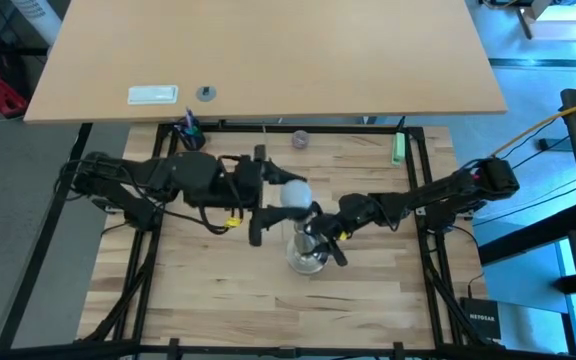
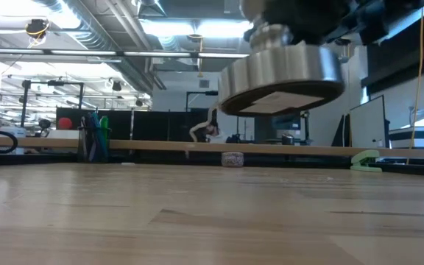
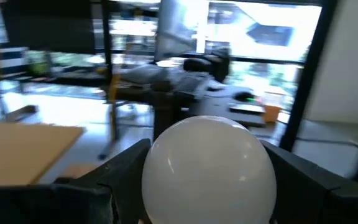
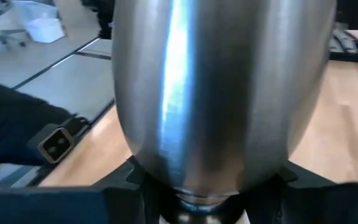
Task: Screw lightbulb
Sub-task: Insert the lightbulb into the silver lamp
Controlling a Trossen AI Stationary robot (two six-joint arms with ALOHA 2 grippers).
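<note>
The white frosted lightbulb (image 1: 295, 192) is in my left gripper (image 1: 284, 196), above the middle of the table. It fills the left wrist view (image 3: 209, 167) between the two dark fingers. Its threaded base is hidden behind the globe. My right gripper (image 1: 321, 233) is shut on the silvery stand (image 1: 308, 256), just near of the bulb. The stand's round base (image 2: 282, 73) hangs above the table. The stand's top points toward the bulb. I cannot tell whether bulb and socket touch. My left gripper pinches the bulb's round globe by its two opposite sides (image 3: 157, 183) between its two fingers. The fingers come about level from the table's left. The bulb is lifted clear of the table. My right gripper has its two fingers on either side of the stand's narrow neck (image 4: 197, 200), where the silvery body tapers. The fingers come from the table's right. The stand is lifted clear and tilted, so its underside (image 2: 274, 101) shows in the low view.
A small purplish-grey round object (image 1: 299, 139) lies near the far edge, also in the low view (image 2: 232, 159). A green item (image 1: 398, 150) lies at the far right and blue items (image 1: 188, 131) at the far left. A larger tabletop (image 1: 268, 60) stands beyond.
</note>
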